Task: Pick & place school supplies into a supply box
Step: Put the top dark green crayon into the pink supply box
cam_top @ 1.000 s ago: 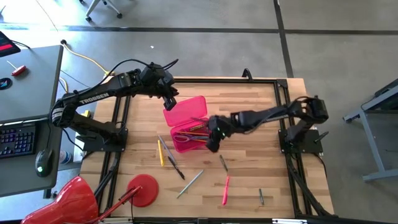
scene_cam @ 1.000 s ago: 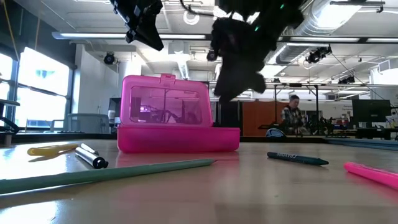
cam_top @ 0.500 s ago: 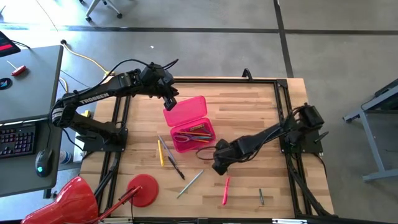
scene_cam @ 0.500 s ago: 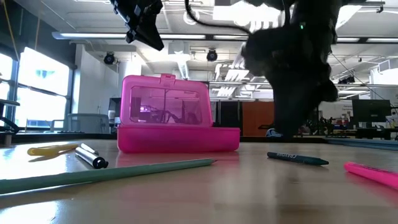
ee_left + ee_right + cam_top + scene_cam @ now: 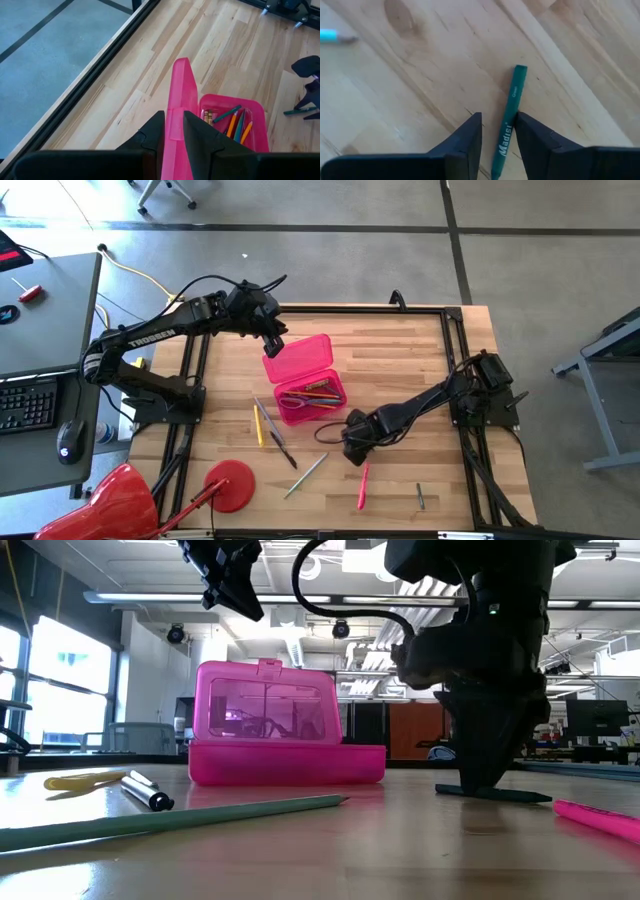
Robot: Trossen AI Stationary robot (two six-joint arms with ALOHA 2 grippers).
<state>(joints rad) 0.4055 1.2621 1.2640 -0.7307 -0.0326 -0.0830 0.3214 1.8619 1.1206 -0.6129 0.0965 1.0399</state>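
Observation:
The pink supply box (image 5: 312, 392) stands open on the table, its lid (image 5: 180, 100) upright, with several pens inside (image 5: 235, 125). My left gripper (image 5: 273, 346) hangs open above the lid's top edge, clear of it in the low view (image 5: 250, 608). My right gripper (image 5: 355, 450) points down at the table, open. Its fingertips (image 5: 497, 117) stand on either side of a green crayon (image 5: 510, 115) lying flat on the wood (image 5: 500, 797). I see no hold on it.
Loose supplies lie on the near half of the table: a pink pen (image 5: 363, 485), a grey-green pencil (image 5: 306, 475), a yellow one (image 5: 258, 423) with a dark one (image 5: 282, 448), and a small dark piece (image 5: 420, 497). A red disc (image 5: 228, 485) sits near left.
My right gripper has swung from above the open box toward the table's near edge and sunk to the tabletop, tipping steeper and rolling its wrist, until its fingers stand around the green crayon.

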